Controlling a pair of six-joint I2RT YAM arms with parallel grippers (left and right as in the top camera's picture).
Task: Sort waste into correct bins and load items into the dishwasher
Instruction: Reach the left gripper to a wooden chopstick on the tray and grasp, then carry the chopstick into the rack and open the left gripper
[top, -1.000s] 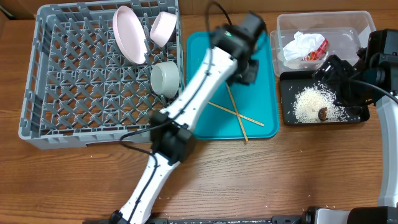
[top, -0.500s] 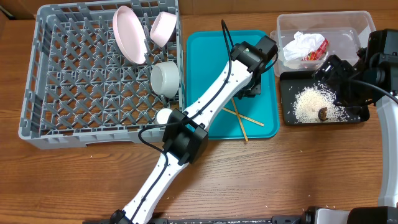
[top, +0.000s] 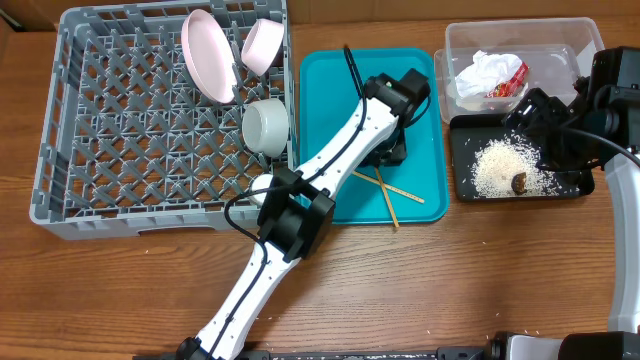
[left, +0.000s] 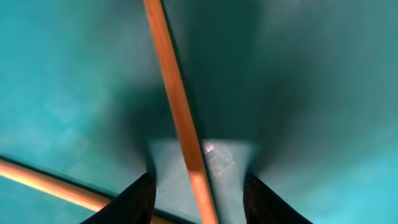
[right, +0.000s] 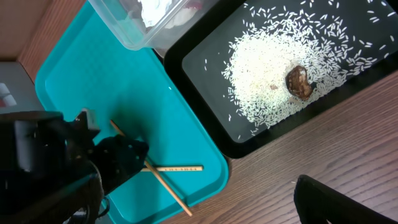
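Chopsticks (top: 402, 193): both lie crossed on the teal tray (top: 320, 90), in its lower right part. The left fingers (top: 393, 152) sit low over the teal tray, just above the crossing. From the left wrist camera I see them partly spread. One chopstick runs between them with a gap on either side, so nothing is gripped.

Left of the teal tray is the grey dish rack (top: 60, 120). It holds a plate (top: 205, 55) on edge, a bowl (top: 262, 45) just beside the plate, and a second bowl (top: 267, 127) against the wall nearest the teal tray. A small white cup (top: 262, 186) shows at that wall's lower end, partly hidden by the left arm.

Right of the teal tray is the clear tub (top: 580, 40), which holds a crumpled napkin (top: 480, 72) and a red wrapper (top: 508, 82). Below the tub is the black tray (top: 462, 190), which holds the rice (top: 500, 165) and a brown lump (top: 520, 182). The right fingers (top: 540, 132) hang over the black tray's upper edge, spread wide and holding nothing. All of this rests on the wooden counter (top: 480, 290).
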